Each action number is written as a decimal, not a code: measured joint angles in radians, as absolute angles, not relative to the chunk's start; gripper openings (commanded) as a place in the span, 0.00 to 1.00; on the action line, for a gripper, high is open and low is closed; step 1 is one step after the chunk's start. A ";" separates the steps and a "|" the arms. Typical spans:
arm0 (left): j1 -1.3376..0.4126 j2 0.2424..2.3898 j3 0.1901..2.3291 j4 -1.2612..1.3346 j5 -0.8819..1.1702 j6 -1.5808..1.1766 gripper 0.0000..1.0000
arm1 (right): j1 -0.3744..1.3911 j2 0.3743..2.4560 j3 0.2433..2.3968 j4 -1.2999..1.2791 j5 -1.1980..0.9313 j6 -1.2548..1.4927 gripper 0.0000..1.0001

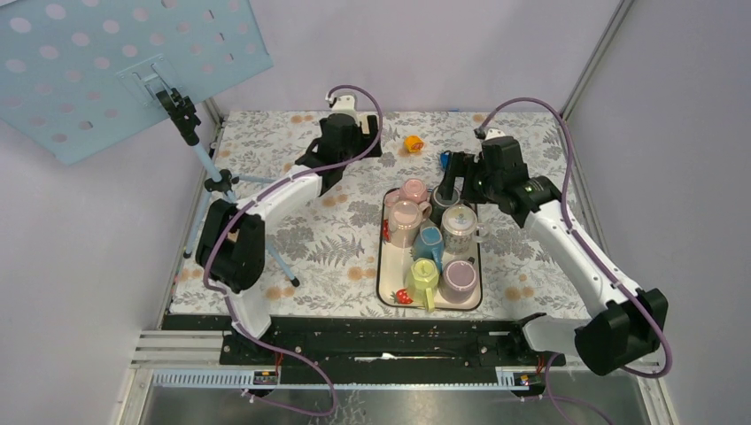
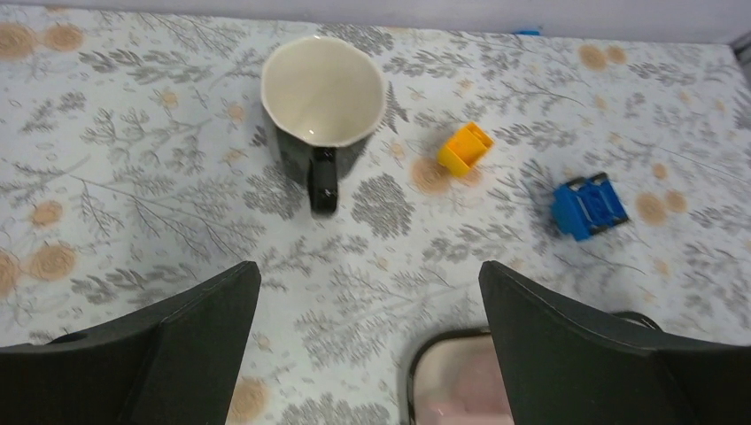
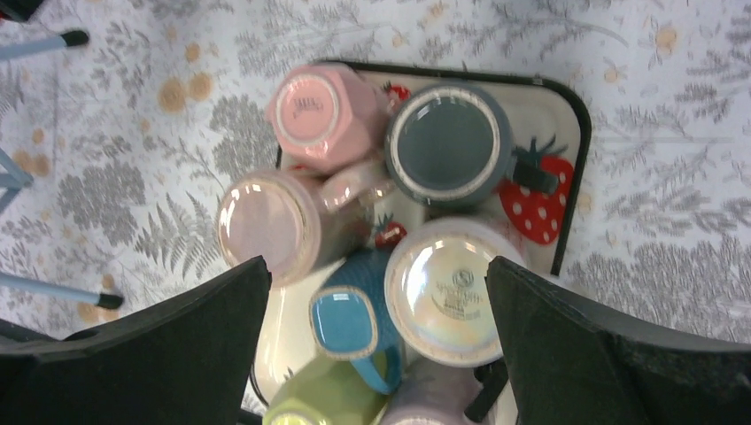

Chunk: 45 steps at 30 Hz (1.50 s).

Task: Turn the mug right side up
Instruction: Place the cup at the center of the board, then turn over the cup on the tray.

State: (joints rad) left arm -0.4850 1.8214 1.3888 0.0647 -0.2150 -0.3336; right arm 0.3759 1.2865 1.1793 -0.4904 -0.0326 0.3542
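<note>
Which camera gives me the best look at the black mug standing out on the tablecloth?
Left wrist: the black mug stands upright, with its mouth and handle fully visible. In the top view the left arm hides it, and the right wrist view misses it entirely.

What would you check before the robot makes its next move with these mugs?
1. Black mug mouth up on the table: ok.
2. Left gripper open and clear of the black mug: ok.
3. Right gripper open above the tray: ok.
4. Tray mugs upright: not ok; the grey mug and its neighbours show their bottoms.
5. Yellow block and blue block apart from the black mug: ok.
6. Room for fingers between the packed tray mugs: cannot tell.
</note>
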 measured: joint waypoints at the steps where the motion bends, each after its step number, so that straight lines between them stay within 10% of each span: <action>1: -0.491 1.803 1.383 0.047 -0.213 -0.345 0.99 | 0.382 1.271 1.169 -0.502 -0.027 0.355 1.00; 45: -0.558 1.458 1.217 -0.299 -0.014 -0.491 0.99 | 0.660 0.994 1.017 -0.805 0.116 0.563 1.00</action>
